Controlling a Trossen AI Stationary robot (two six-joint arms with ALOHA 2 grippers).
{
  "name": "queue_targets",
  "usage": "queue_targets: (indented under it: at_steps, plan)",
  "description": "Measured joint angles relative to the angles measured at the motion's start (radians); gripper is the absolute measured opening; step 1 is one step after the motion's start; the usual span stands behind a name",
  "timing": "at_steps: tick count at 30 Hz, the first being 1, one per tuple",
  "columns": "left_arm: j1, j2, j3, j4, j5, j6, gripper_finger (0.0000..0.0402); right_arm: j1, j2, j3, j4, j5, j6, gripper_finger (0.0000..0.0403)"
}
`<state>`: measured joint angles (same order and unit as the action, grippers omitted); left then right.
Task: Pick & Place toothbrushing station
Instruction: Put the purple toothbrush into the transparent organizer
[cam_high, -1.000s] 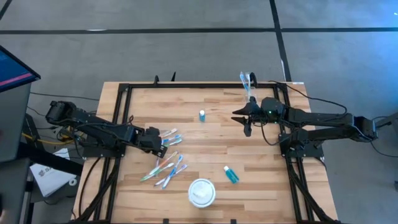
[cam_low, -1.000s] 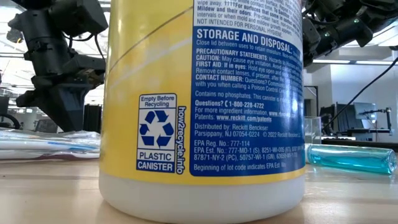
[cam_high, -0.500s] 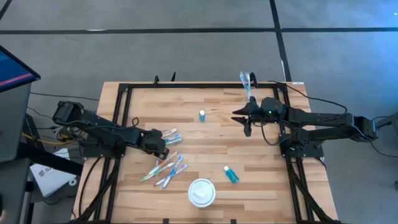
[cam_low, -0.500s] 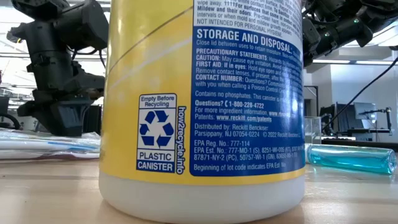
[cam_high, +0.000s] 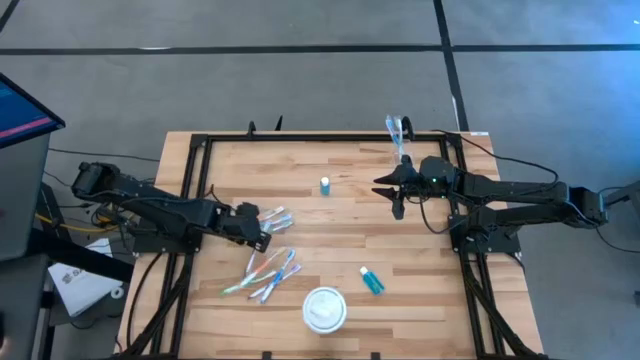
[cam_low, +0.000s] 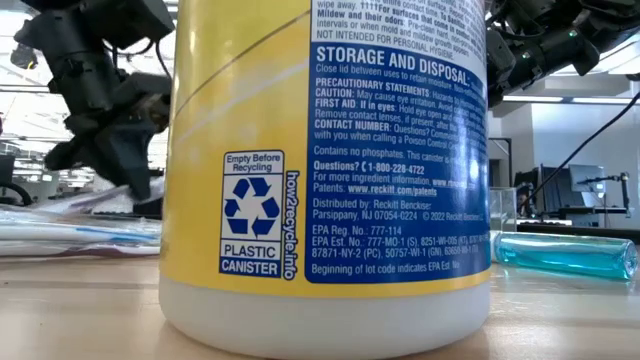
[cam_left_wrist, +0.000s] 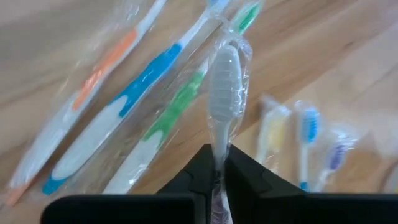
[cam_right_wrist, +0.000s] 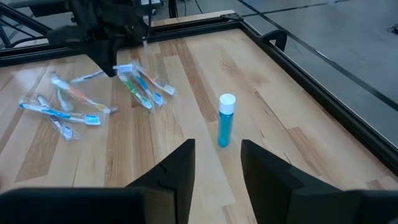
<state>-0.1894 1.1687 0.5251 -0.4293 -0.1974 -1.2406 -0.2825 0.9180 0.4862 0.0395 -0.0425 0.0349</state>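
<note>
Nearest the front edge of the wooden table (cam_high: 420, 300) stands a round white-lidded canister (cam_high: 324, 309), whose yellow label fills the low view. Just to its right and slightly farther back, a blue tube (cam_high: 371, 281) lies on its side. To the left, a loose cluster of wrapped toothbrushes (cam_high: 264, 273) lies scattered on the wood. Just beyond that cluster, the left tool (cam_high: 263, 228) has its fingers pressed together on the end of a clear-wrapped white toothbrush (cam_left_wrist: 225, 84), which points away from the fingers above a few more wrapped brushes (cam_left_wrist: 134, 112) with orange, blue and green handles. Farther back, near the middle of the table, a second blue tube (cam_high: 325, 186) with a white cap stands upright. To its right, the right tool (cam_high: 390, 190) hangs over the table with its fingers parted and nothing between them. At the back edge, right of the middle, by the table's black frame, a clear tumbler (cam_high: 398, 134) stands with what looks like a toothbrush in it.
</note>
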Motion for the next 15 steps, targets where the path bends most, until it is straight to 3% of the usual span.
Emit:
queue_targets:
  at_steps: [8,15]
  plan:
    - [0.0,-0.077,0.0,0.137,-0.114,0.168,0.001,0.0,0.0,0.0,0.003,0.0,0.0,0.012]
    - [0.0,-0.102,0.0,0.353,-0.233,0.371,0.0028,0.001,0.0,0.0,0.011,-0.001,0.018,0.012]
